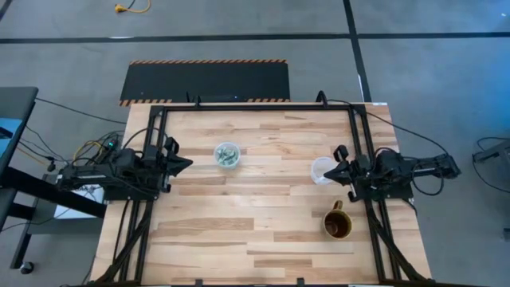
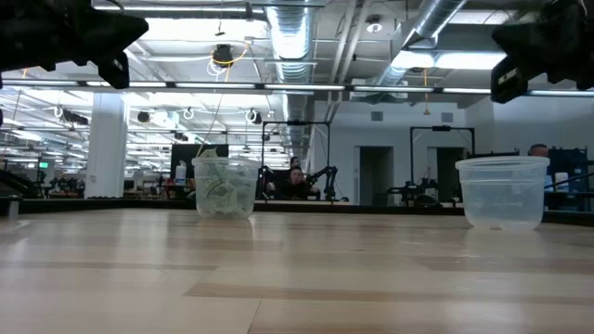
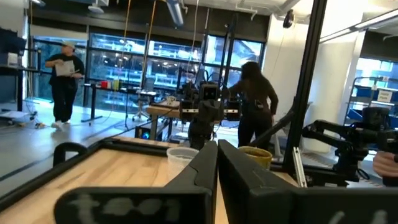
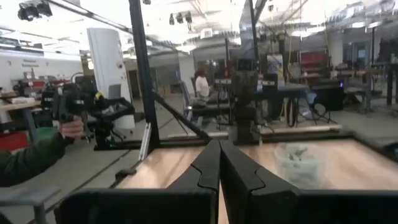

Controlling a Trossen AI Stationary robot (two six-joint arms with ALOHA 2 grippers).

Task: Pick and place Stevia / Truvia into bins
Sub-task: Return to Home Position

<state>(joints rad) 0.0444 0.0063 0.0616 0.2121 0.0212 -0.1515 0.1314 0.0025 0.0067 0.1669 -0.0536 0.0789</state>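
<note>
A clear cup [image 1: 227,155] left of the table's middle holds several green and white Stevia sachets [image 2: 220,193]; it also shows in the right wrist view as a cup [image 4: 300,163]. A second clear cup [image 1: 323,171], [image 2: 503,192] stands on its base toward the right and looks empty. My left gripper [image 1: 190,164], [image 3: 217,152] hovers shut at the table's left side, pointing at the filled cup. My right gripper [image 1: 327,177], [image 4: 219,149] hovers shut at the right side, its tips above the empty cup. Neither holds anything.
A brown mug [image 1: 337,222] with a handle stands near the right front of the table. A black frame [image 1: 255,108] runs along the table's far and side edges. People stand in the room beyond, and a person's hand [image 4: 73,129] holds a device.
</note>
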